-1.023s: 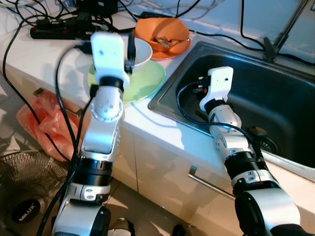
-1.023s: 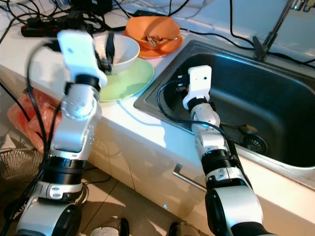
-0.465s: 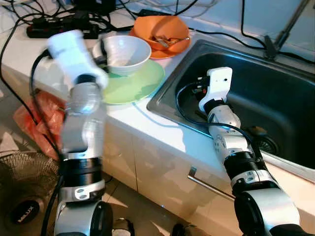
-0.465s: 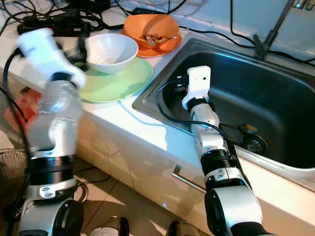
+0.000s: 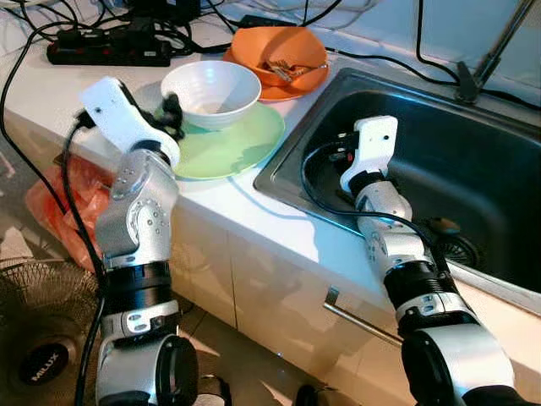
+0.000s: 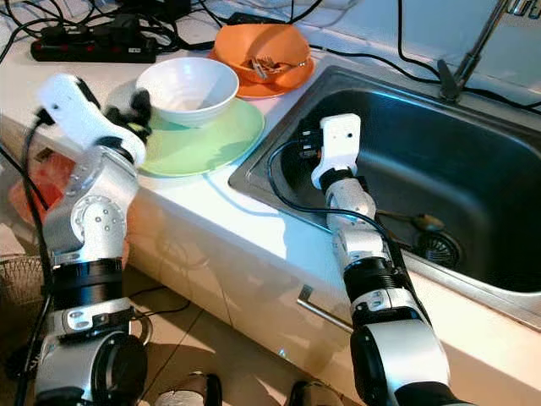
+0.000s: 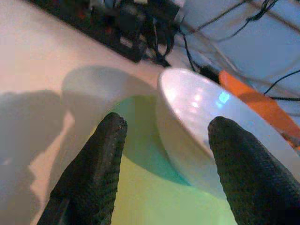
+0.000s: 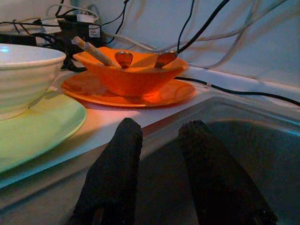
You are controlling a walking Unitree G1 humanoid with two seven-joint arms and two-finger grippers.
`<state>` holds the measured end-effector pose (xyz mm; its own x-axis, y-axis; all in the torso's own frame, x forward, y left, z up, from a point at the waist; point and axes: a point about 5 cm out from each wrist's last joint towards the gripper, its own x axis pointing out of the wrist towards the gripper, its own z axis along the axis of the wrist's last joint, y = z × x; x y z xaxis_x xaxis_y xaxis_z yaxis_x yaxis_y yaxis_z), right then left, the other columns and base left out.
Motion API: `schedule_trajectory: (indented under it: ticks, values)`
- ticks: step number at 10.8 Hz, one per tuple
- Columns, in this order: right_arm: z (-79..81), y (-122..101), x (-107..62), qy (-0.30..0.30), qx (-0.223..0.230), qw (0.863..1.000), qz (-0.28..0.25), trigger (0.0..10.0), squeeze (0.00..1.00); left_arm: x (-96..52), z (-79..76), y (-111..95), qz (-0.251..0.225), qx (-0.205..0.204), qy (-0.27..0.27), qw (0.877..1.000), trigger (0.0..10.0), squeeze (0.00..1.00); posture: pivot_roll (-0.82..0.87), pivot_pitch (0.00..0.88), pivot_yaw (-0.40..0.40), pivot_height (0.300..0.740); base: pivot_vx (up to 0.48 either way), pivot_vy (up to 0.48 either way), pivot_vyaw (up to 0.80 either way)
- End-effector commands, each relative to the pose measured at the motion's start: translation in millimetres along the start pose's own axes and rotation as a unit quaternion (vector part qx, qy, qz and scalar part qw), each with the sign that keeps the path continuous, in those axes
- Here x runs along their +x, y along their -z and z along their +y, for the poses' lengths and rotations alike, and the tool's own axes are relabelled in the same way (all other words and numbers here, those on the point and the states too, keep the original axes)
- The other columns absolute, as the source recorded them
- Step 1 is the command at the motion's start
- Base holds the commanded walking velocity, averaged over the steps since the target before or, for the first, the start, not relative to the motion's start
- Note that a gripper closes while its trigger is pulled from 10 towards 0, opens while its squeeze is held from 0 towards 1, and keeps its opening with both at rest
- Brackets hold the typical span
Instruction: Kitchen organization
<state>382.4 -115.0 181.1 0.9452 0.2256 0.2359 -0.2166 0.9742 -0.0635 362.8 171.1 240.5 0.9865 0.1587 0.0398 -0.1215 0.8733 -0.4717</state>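
A white bowl point(image 5: 211, 91) stands on a pale green plate point(image 5: 237, 145) on the white counter. Behind it an orange bowl point(image 5: 277, 52) with spoons and chopsticks point(image 8: 91, 49) in it sits on an orange plate. My left gripper point(image 7: 168, 124) is low at the white bowl's left side, open, its fingers point(image 5: 173, 110) pointing at the bowl wall and holding nothing. My right gripper point(image 8: 159, 129) is held level above the steel sink point(image 5: 473, 161) near its left wall. Its fingers are slightly apart, with nothing between them.
A black power strip point(image 5: 110, 52) with tangled cables lies at the back of the counter. The faucet base point(image 5: 465, 80) stands behind the sink, and the drain point(image 5: 452, 247) is at its bottom. On the floor to the left are an orange plastic bag point(image 5: 63, 207) and a fan point(image 5: 42, 338).
My left arm has swung off the top of the white bowl, leftward and down, and now faces its side. The bowl stays on the green plate. The right arm is unmoved.
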Motion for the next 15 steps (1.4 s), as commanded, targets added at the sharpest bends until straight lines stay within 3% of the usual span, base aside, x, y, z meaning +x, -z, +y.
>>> schedule_trajectory:
  ticks: [1, 7, 11, 15]
  values:
    - [0.2, -1, 1.3, -0.001, 0.002, 1.0, -0.003, 10.0, 0.0, 2.3, -3.3, -5, 0.002, -0.005, 0.002, 1.0, 10.0, 0.0, 0.11, 0.108, -0.013, 0.74, 0.0, 0.0, 0.0]
    - [1.3, -1, 0.6, 0.0, 0.003, 1.0, -0.002, 10.0, 0.0, 32.3, 0.2, 13, 0.083, -0.015, -0.005, 0.996, 10.0, 0.0, 0.1, 0.115, -0.003, 0.74, 0.0, 0.0, 0.0]
    - [-0.5, 0, 0.0, 0.002, 0.002, 1.0, 0.0, 10.0, 0.0, 36.7, 3.4, 42, 0.149, -0.02, -0.009, 0.989, 10.0, 0.0, 0.1, 0.122, -0.004, 0.74, 0.0, 0.0, 0.0]
    - [-0.3, 0, -0.1, 0.003, 0.002, 1.0, 0.001, 10.0, 0.0, 41.3, 2.1, 40, 0.116, -0.04, -0.013, 0.992, 10.0, 0.0, 0.1, 0.122, -0.006, 0.74, 0.0, 0.0, 0.0]
